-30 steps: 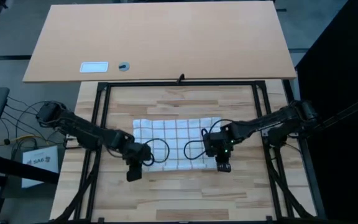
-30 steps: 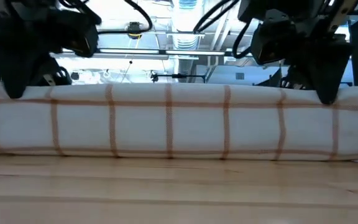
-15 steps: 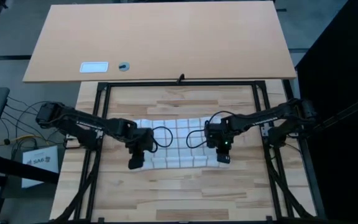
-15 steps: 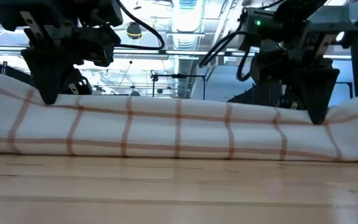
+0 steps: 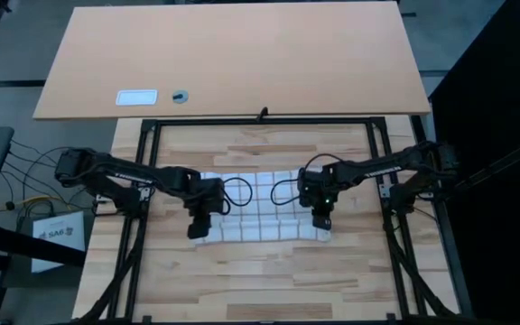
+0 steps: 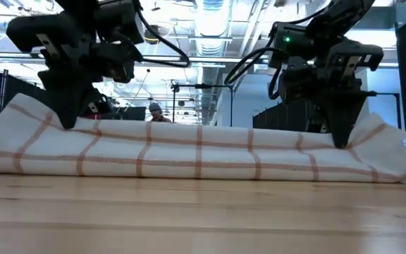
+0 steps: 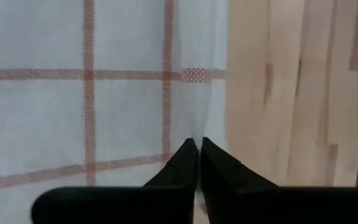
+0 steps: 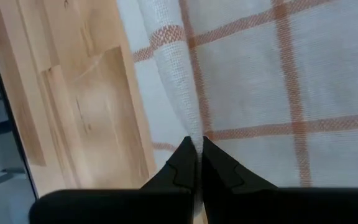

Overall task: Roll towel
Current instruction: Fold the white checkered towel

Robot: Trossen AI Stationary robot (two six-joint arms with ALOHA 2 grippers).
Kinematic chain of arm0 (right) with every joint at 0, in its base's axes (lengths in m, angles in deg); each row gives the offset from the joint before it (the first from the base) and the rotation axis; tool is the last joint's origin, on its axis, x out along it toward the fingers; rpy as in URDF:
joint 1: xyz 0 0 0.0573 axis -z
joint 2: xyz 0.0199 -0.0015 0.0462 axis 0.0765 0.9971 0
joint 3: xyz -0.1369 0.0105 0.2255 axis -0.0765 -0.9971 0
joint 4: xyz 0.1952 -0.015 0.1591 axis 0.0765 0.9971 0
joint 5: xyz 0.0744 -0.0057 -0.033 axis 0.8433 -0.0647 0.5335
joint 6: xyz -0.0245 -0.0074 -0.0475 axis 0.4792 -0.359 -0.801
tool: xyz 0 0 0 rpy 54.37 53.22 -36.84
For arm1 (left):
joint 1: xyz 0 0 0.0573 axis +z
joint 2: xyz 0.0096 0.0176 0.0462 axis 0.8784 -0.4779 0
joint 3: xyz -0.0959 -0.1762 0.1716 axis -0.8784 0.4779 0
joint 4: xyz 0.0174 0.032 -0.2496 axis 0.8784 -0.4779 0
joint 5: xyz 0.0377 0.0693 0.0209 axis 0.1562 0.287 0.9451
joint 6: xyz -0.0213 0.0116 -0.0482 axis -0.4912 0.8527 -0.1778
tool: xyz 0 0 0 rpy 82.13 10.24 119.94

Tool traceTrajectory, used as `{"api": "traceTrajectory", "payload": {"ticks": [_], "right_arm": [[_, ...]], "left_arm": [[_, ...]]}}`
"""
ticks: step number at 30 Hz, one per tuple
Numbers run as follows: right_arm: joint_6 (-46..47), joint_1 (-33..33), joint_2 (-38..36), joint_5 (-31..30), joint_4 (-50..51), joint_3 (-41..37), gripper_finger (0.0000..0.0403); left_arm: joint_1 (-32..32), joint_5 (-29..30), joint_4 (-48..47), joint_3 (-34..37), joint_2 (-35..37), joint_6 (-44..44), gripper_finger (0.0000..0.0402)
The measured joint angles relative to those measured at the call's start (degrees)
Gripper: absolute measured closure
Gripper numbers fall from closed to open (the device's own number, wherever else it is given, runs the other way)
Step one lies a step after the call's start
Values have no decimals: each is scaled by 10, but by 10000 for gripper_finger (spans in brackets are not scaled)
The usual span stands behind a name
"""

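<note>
The white towel with thin reddish-brown check lines lies on the wooden table as a long, low, doubled-over band running left to right. It also shows in the low view. My left gripper stands over the towel's left end, shut on cloth, and shows in the low view too. My right gripper stands over the towel's right end, shut on cloth, and shows in the low view too. My left gripper pinches a raised ridge of cloth between its two fingertips, close to the towel's left side edge. The fingers come from above, pointing down. The cloth rises to the fingertips; the rest lies on the table. My right gripper pinches a raised fold of cloth between its two fingertips, close to the towel's right side edge. The fingers come from above, pointing down. The fold rises to the fingertips; the rest lies on the table.
A black frame rims the wooden work surface. Beyond it is a larger light tabletop with a small white card and a small dark round thing. Bare wood lies near the front edge. A person's head shows far behind.
Both grippers, staying shut on the cloth, have gone toward the table's far edge. They have carried the towel's near part with them over the rest. In the low view the towel's front has drawn away toward the far edge, and the band now looks lower and narrower.
</note>
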Motion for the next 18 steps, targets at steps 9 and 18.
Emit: {"api": "traceTrajectory", "payload": {"ticks": [9, 18], "right_arm": [[-16, 16, 0, 0, 4, 0, 403], [-20, 16, 0, 0, 6, 0, 403]], "left_arm": [[0, 55, 9, 0, -29, 1, 402], [0, 77, 11, 0, -27, -17, 353]]}}
